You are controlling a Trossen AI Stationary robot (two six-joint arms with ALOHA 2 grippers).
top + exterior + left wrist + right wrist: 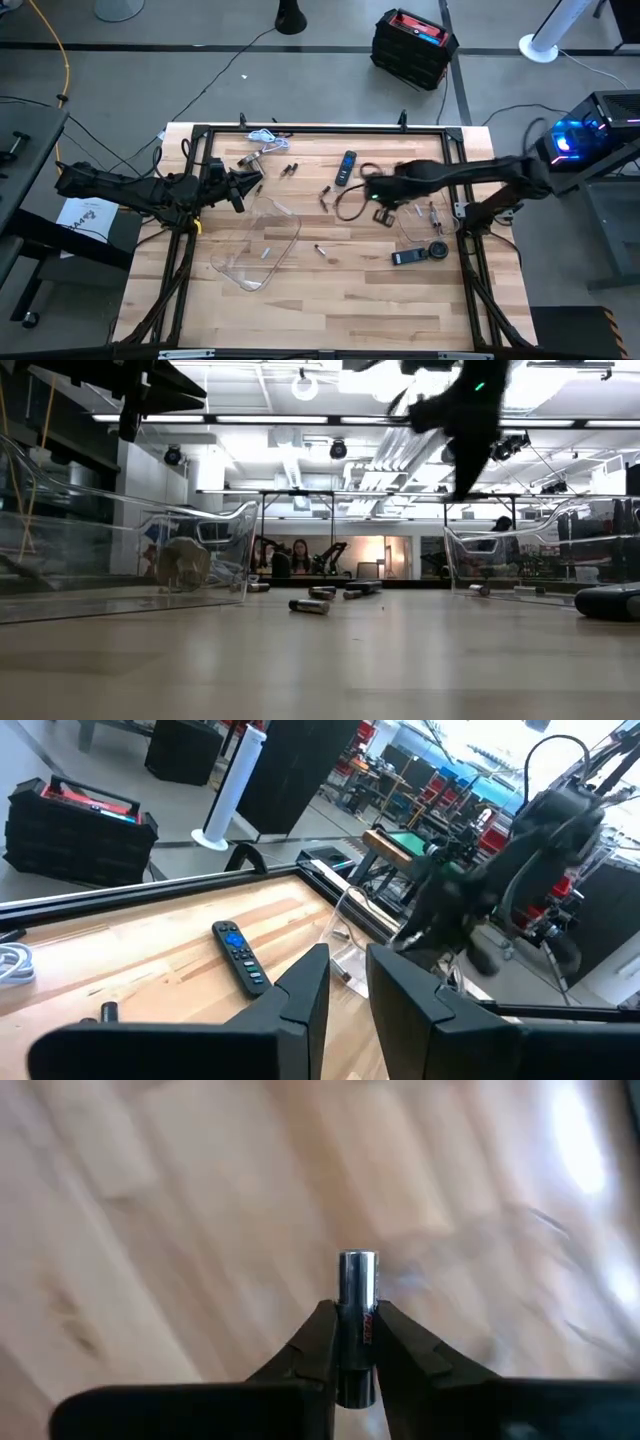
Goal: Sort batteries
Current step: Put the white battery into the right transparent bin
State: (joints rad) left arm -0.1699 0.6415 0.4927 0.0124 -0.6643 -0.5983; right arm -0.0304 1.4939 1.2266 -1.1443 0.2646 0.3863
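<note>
From above, the right hand (pixel 372 190) is over the pale wooden worktop (pixel 330 290); its grasp is hidden there. A small dark cylindrical battery (pixel 321 250) lies between two clear plastic trays (pixel 262 240). At worktop height, loose batteries (pixel 309 605) lie in clear view. The left hand (pixel 345 982) has its fingers narrowly apart, holding nothing. The right wrist view shows a silvery battery (pixel 358 1295) pinched between dark fingers (pixel 316 1342).
</note>
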